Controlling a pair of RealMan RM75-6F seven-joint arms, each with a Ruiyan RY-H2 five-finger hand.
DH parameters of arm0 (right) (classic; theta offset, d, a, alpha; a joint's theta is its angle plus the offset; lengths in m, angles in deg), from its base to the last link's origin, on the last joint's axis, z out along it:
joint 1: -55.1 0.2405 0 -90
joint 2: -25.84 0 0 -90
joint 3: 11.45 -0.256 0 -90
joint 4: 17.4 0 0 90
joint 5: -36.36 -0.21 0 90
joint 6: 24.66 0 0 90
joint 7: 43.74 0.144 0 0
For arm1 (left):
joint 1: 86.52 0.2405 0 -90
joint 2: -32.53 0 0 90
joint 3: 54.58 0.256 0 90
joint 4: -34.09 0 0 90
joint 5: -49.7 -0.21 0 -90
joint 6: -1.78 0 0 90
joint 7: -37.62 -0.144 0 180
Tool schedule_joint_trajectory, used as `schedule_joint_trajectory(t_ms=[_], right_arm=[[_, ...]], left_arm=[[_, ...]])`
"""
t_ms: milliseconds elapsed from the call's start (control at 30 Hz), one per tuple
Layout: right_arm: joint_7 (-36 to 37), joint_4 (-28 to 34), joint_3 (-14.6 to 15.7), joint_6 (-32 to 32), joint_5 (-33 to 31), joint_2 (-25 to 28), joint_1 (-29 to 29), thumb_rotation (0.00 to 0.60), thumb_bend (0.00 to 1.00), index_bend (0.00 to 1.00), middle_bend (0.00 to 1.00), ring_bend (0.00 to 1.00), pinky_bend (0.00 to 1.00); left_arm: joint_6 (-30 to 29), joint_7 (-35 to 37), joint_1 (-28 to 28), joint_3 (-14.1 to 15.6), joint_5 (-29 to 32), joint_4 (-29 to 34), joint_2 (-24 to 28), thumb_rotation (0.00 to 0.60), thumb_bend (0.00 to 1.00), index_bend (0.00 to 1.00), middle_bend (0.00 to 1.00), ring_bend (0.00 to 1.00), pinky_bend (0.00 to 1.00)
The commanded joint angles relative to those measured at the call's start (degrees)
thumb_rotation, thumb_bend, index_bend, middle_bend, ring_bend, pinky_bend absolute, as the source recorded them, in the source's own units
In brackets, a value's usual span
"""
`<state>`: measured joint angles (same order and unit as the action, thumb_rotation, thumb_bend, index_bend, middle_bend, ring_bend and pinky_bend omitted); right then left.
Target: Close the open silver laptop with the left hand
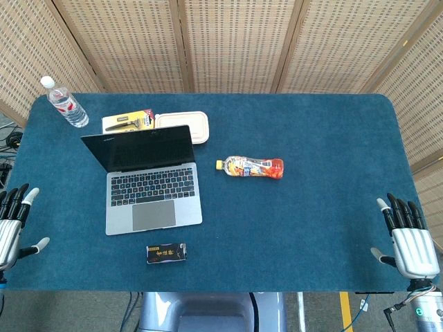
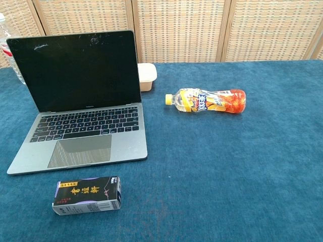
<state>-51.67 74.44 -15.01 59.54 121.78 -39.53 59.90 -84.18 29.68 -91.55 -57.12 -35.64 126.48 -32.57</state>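
While the laptop (image 1: 149,180) sat open on the bench's (image 1: 311,207) left, screen dark and upright, the left hand (image 1: 12,225) and right hand (image 1: 410,238) rested spread, holding nothing.

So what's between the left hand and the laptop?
Nothing: in the head view only bare blue table separates the left hand from the laptop.

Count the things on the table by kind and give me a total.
Bottles: 2, a water bottle and a juice bottle
Laptops: 1, laptop
Boxes: 2, beige box, small dark box
Yellow packets: 1, packet
Total: 6
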Motion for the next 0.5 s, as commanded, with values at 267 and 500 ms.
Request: schedule_joint_trajectory(t_ms=[267, 500], right_arm=[[0.0, 0.0, 0.1, -0.1, 0.0, 0.0, 0.1, 0.6, 0.0, 0.0, 0.0, 0.0, 0.0], [-0.1, 0.1, 0.1, 0.0, 0.2, 0.0, 0.1, 0.6, 0.0, 0.0, 0.0, 0.0, 0.0]], left_arm=[[0.0, -0.2, 0.0, 0.1, -0.2, 0.1, -0.1, 0.6, 0.01, 0.0, 0.0, 0.0, 0.0], [-0.1, 0.1, 0.0, 0.0, -0.3, 0.1, 0.0, 0.6, 0.01, 0.0, 0.0, 0.0, 0.0]])
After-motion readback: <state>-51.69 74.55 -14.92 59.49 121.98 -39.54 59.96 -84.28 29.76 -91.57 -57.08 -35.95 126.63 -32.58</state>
